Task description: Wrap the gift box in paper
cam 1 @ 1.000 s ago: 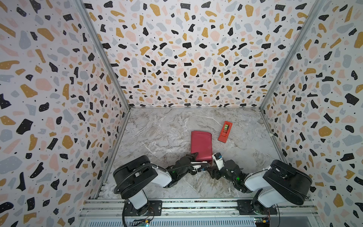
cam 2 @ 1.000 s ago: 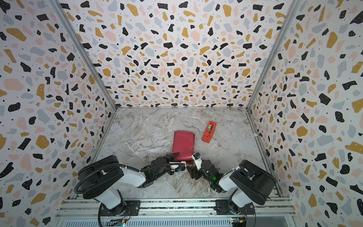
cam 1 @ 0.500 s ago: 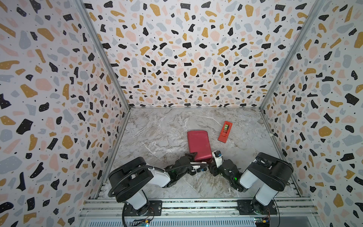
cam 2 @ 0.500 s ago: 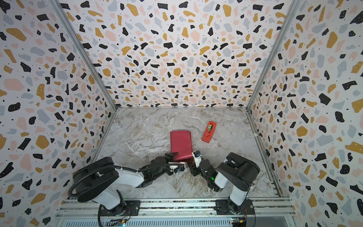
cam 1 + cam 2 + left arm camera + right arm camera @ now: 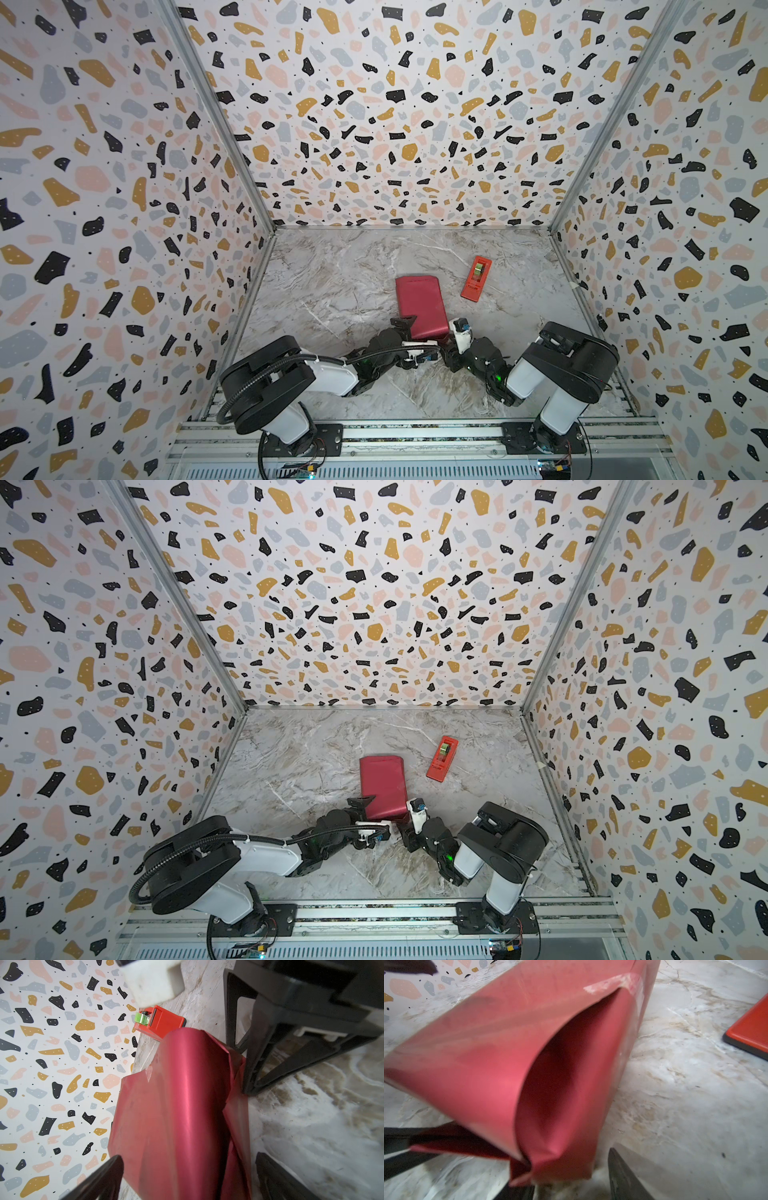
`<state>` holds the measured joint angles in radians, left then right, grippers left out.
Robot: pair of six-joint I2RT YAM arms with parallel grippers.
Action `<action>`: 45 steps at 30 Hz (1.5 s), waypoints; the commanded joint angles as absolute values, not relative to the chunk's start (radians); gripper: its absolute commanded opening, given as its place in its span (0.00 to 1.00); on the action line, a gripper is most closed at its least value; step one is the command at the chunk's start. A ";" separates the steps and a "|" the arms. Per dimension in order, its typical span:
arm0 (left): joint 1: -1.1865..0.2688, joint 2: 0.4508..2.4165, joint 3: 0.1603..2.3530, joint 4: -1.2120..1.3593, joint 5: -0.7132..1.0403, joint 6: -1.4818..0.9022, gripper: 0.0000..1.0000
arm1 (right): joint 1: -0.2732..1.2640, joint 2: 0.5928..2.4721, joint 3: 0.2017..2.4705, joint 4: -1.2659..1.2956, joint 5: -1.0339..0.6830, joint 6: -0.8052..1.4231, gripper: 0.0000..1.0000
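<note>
The paper lies as a loose red sleeve on the marble table, its unfolded end gaping toward your fingertips. The gift box is hidden (presumably inside). Your left gripper has its fingers wide apart, straddling the sleeve. Your right gripper brackets the open end, fingers partly apart; whether they pinch paper, I cannot tell. You'd do best to press the top flap flat before creasing the sides. The tape dispenser sits well beyond the right fingers.
</note>
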<state>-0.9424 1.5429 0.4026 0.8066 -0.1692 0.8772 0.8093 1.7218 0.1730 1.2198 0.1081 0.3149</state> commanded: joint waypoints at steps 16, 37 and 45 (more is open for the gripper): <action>-0.930 1.690 0.425 0.925 -0.200 0.885 0.91 | 0.811 1.719 0.176 1.229 0.109 0.324 0.52; -0.920 1.703 0.406 0.928 -0.194 0.877 0.72 | 0.775 1.646 0.224 1.157 0.078 0.322 0.69; -0.915 1.697 0.395 0.938 -0.176 0.888 0.72 | 0.748 1.625 0.243 1.166 0.037 0.356 0.76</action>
